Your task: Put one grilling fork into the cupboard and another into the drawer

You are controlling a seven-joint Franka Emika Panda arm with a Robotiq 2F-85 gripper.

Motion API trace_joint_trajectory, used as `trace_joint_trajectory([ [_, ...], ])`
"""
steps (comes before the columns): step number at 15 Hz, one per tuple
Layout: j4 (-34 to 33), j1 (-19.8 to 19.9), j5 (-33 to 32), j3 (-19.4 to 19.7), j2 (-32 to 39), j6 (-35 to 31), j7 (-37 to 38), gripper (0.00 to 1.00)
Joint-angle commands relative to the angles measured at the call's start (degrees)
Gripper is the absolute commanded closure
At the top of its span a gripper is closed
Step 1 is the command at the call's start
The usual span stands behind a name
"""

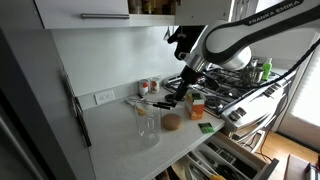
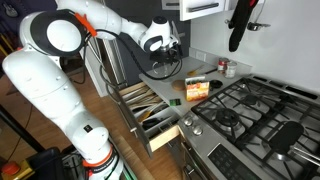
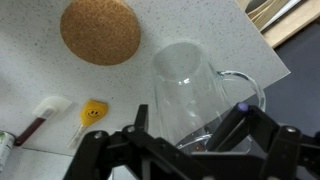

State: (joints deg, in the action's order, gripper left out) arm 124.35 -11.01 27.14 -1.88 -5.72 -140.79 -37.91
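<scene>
In an exterior view my tool (image 1: 176,97) hangs low over the worktop (image 1: 120,140), spread wide and holding nothing, close above the glass jug (image 1: 147,120) and the cork mat (image 1: 172,122). The cupboard (image 1: 85,12) is high on the wall at the far left, with its bar handle (image 1: 105,16) across the front. It is well apart from my tool, so a fork bound there needs a long lift. The drawer (image 1: 238,160) is pulled out at the near right, I judge so that a fork can go straight in.

In the other exterior view the open drawer shows cutlery in its compartments. An orange box (image 2: 197,88) sits on the worktop between the drawer and the hob (image 2: 250,110).

In the wrist view the jug fills the middle, under my open fingers. The cork mat lies beyond it. To the left, flat on the worktop, are a white-ended stick (image 3: 42,115) and a yellow-headed stick (image 3: 93,113). I take these for the grilling forks. My tool is centred on the jug, not on them.
</scene>
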Motion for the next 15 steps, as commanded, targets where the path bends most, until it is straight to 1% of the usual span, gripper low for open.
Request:
trace_joint_trajectory([
  [1,-0.5,0.9,-1.1,-0.8,0.7,-0.4,0.3,0.08],
  [2,-0.6,0.9,-1.0,-0.8,0.7,-0.4,0.2,0.12],
  [5,-0.7,0.9,-1.0,-0.8,0.7,-0.3,0.1,0.18],
  [10,-0.9,0.9,-1.0,-0.9,0.8,-0.4,0.0,0.17],
  [15,-1.4,0.9,-1.0,-1.2,1.0,-0.3,-0.3,0.22],
])
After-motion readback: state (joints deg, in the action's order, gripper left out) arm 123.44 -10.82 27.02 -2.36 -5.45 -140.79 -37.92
